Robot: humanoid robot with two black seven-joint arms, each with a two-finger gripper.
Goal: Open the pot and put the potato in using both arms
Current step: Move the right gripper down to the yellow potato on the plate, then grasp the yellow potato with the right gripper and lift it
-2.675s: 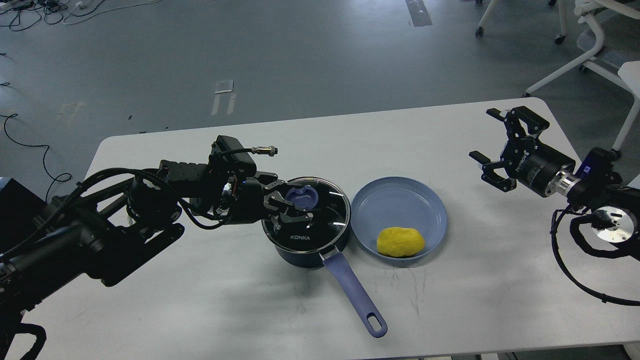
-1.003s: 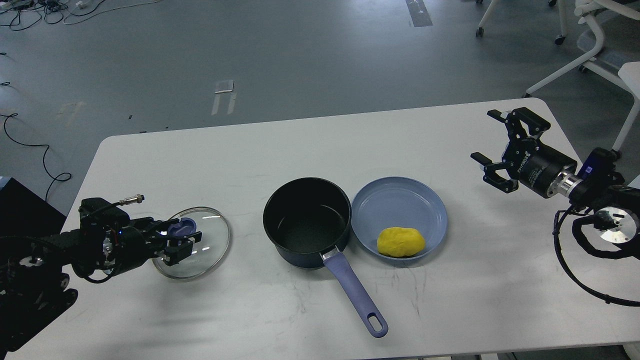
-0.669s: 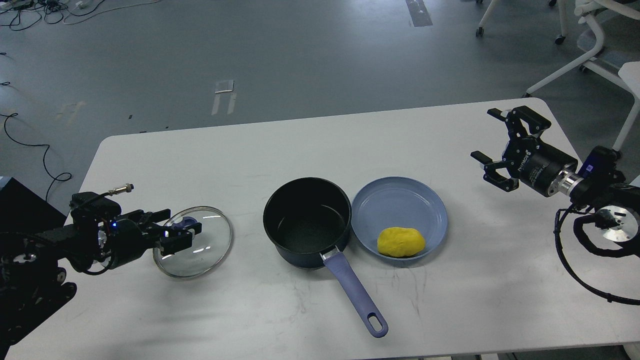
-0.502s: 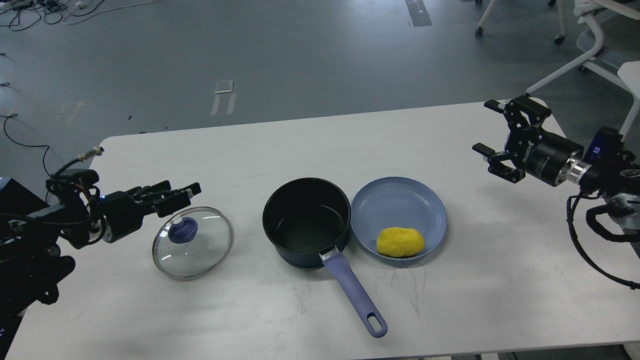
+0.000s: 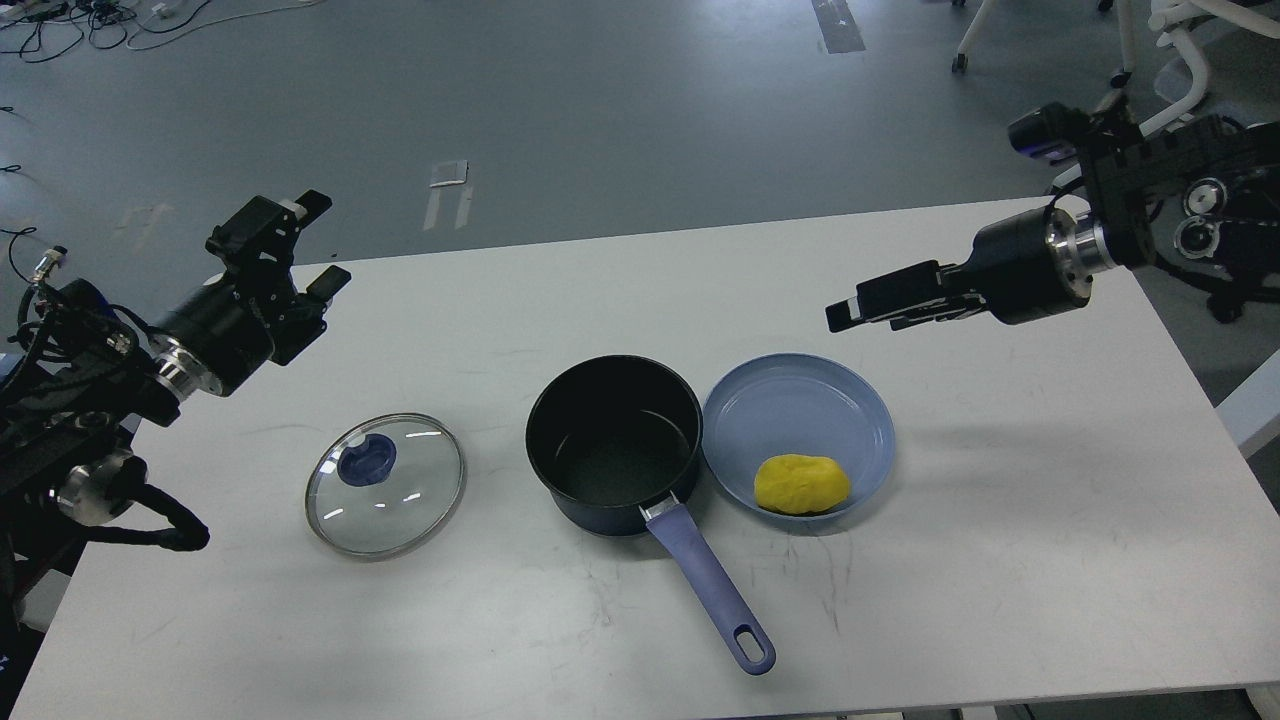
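The pot point(image 5: 612, 440) stands open at the table's middle, black inside empty, its blue handle point(image 5: 710, 585) pointing toward the front edge. Its glass lid point(image 5: 385, 485) lies flat on the table to the left, blue knob up. The yellow potato point(image 5: 801, 484) lies on the light-blue plate point(image 5: 790, 395) touching the pot's right side. My left gripper point(image 5: 318, 243) is open and empty, raised over the table's back left, well away from the lid. My right gripper point(image 5: 848, 312) hovers above the plate's far edge, seen side-on, holding nothing.
The white table point(image 5: 1000, 520) ends well to the right of the plate and just in front of the handle's tip. White chair legs point(image 5: 1170, 70) stand on the floor at the back right. Cables lie on the floor at the back left.
My left gripper lifted the lid off the pot, set it on the table to the left, let go and rose back left. My right gripper swung in left toward the plate and turned side-on.
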